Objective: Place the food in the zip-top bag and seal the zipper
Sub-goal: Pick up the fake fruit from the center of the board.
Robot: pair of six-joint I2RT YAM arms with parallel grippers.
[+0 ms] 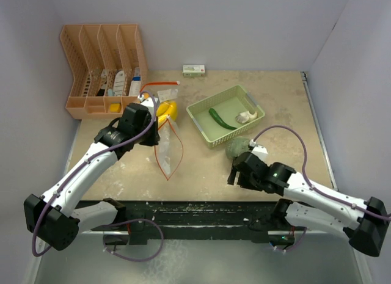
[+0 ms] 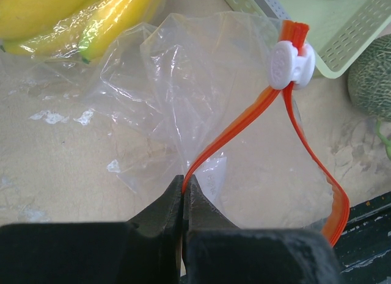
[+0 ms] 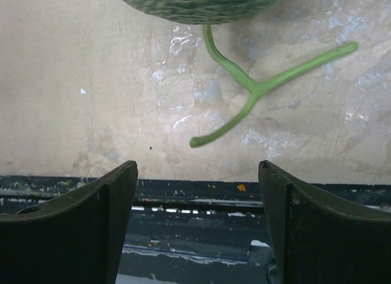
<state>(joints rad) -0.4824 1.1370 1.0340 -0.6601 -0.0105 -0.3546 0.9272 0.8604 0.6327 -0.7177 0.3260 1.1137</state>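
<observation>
Orange bag zipper (image 2: 232, 134) pinched between left jaws; right jaws gape empty near melon (image 3: 195, 3).

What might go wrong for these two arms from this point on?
The left gripper pinches only the thin orange zipper strip of the zip-top bag; the slick plastic might slip free. The melon is round and sits loose on the table ahead of the open right gripper, so a nudge may roll it away. It also looks wide for the bag's mouth.
</observation>
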